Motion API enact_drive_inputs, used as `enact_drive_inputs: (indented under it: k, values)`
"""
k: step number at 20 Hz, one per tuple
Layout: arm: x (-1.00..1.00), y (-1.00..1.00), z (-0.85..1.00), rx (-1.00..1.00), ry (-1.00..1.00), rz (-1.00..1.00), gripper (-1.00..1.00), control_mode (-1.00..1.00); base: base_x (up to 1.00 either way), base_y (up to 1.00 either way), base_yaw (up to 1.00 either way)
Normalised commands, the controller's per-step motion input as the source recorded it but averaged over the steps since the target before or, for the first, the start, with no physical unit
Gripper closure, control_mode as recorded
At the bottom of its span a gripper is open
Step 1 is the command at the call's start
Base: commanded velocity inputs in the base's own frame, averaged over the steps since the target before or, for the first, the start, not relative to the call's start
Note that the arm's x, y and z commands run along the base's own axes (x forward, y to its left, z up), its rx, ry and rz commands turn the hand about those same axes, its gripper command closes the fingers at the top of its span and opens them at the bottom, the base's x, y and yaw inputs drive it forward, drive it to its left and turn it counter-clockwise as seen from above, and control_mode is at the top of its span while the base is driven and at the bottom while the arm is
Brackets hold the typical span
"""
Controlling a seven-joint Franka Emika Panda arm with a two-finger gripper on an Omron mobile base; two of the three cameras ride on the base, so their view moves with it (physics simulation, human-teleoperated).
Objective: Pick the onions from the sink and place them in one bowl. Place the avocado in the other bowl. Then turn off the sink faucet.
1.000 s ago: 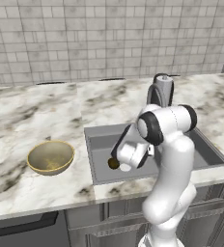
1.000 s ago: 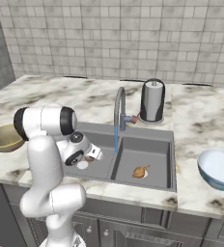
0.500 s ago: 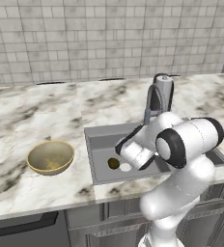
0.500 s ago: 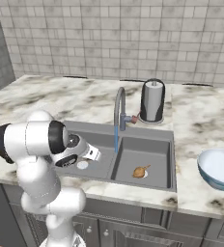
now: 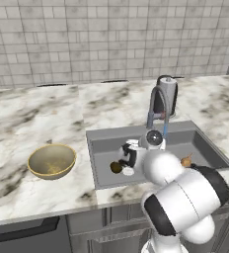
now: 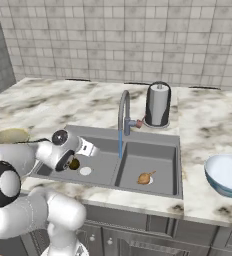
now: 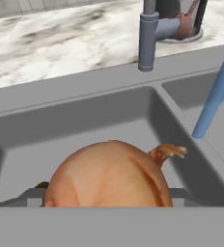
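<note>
1. Hand view: an onion (image 7: pixel 109 176) sits right at the camera between the jaws, which stand wide around it, low in the left basin of the sink (image 7: pixel 85 125).
2. Left base view: the gripper (image 5: pixel 128 157) hangs in that basin, just beside the dark avocado (image 5: pixel 116 167).
3. A second onion (image 6: pixel 145 178) lies in the right basin.
4. Water (image 6: pixel 120 143) runs from the faucet (image 6: pixel 123 112).
5. The yellow bowl (image 5: pixel 52 160) sits on the desk, left of the sink; a blue bowl (image 6: pixel 227 175) sits to the right.
</note>
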Motion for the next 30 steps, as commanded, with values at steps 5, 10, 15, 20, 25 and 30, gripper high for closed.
enact_drive_inputs:
  k: [5, 10, 15, 20, 25, 30]
  values:
    - [0.0, 0.19, 1.0, 0.04, 0.09, -0.03, 1.0, -1.0, 0.0, 0.0, 0.0]
    - [-0.16, 0.05, 0.82, 0.09, 0.24, -0.04, 1.0, -1.0, 0.0, 0.0, 0.0]
    - [-0.31, 0.01, 0.34, 0.08, 0.34, -0.02, 1.0, -1.0, 0.0, 0.0, 0.0]
    - [-0.27, 0.2, 0.08, 0.02, 0.23, 0.0, 1.0, -1.0, 0.0, 0.0, 0.0]
    - [-0.33, 0.41, 0.0, 0.0, 0.08, 0.0, 1.0, -1.0, 0.0, 0.0, 0.0]
    - [-0.28, 0.51, 0.0, 0.0, 0.03, 0.0, 1.0, -1.0, 0.0, 0.0, 0.0]
